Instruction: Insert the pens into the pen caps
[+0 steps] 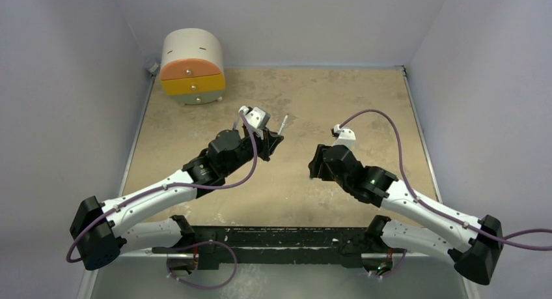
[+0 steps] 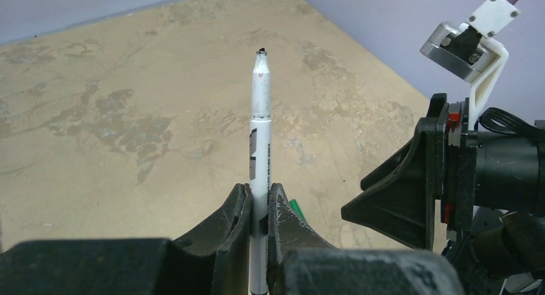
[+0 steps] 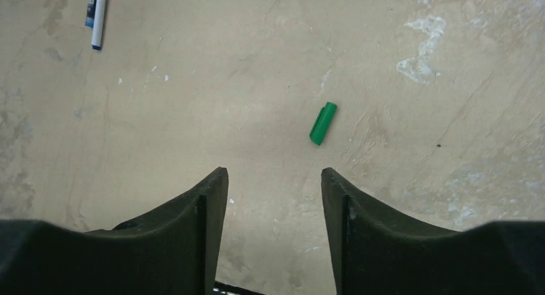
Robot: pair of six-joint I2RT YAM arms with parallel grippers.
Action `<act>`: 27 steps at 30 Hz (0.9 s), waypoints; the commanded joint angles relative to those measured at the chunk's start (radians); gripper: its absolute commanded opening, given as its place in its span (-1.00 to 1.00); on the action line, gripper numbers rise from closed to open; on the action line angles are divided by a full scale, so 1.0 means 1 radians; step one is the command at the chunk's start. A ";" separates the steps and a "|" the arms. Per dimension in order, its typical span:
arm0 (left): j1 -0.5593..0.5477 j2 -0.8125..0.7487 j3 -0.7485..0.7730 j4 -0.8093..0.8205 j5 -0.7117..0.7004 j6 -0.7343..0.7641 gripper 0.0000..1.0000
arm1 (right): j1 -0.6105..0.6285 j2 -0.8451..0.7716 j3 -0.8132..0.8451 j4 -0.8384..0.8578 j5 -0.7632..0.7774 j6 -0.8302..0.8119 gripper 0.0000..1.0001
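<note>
My left gripper is shut on a silver-white pen, which points up and away with its bare dark tip uppermost. In the top view this pen sticks out of the left gripper at mid-table. My right gripper is open and empty, hovering above the table. A green pen cap lies flat just beyond its right finger and peeks out beside the left gripper's right finger. A second pen, white with a blue-black part, lies at the far left. The black and pale caps are out of view.
A round drawer unit with orange and yellow drawers stands at the back left corner. The right arm's gripper and its wrist camera sit close to the right of the held pen. Walls enclose the tabletop.
</note>
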 commanded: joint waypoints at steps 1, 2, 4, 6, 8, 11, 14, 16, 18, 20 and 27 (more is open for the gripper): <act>0.000 -0.005 -0.021 0.015 -0.030 0.035 -1.00 | -0.002 0.059 0.034 -0.035 0.030 0.068 0.01; 0.000 -0.007 -0.028 0.016 -0.026 0.033 -1.00 | -0.002 0.085 0.042 -0.040 0.032 0.071 -0.03; 0.000 -0.023 -0.056 0.037 -0.025 0.026 -1.00 | -0.004 0.154 0.054 -0.053 0.031 0.081 -0.03; 0.000 -0.044 -0.087 0.059 -0.030 0.023 -1.00 | -0.008 0.215 0.061 -0.062 0.006 0.095 -0.03; 0.000 -0.060 -0.109 0.066 -0.054 0.020 -1.00 | -0.026 0.256 0.049 -0.042 -0.030 0.105 -0.01; 0.000 -0.069 -0.127 0.069 -0.056 0.021 -1.00 | -0.079 0.282 0.007 0.037 -0.106 0.068 -0.03; 0.000 -0.069 -0.132 0.069 -0.052 0.022 -1.00 | -0.154 0.278 -0.022 0.107 -0.164 0.027 -0.28; 0.000 -0.068 -0.134 0.070 -0.050 0.022 -1.00 | -0.188 0.276 -0.031 0.141 -0.183 0.000 -0.44; 0.000 -0.060 -0.133 0.072 -0.047 0.024 -1.00 | -0.207 0.292 -0.028 0.156 -0.191 -0.023 -0.63; 0.000 -0.049 -0.132 0.076 -0.040 0.024 -1.00 | -0.212 0.323 -0.022 0.159 -0.188 -0.030 -0.86; 0.000 -0.050 -0.132 0.073 -0.031 0.017 -1.00 | -0.233 0.415 -0.031 0.202 -0.143 -0.027 -1.00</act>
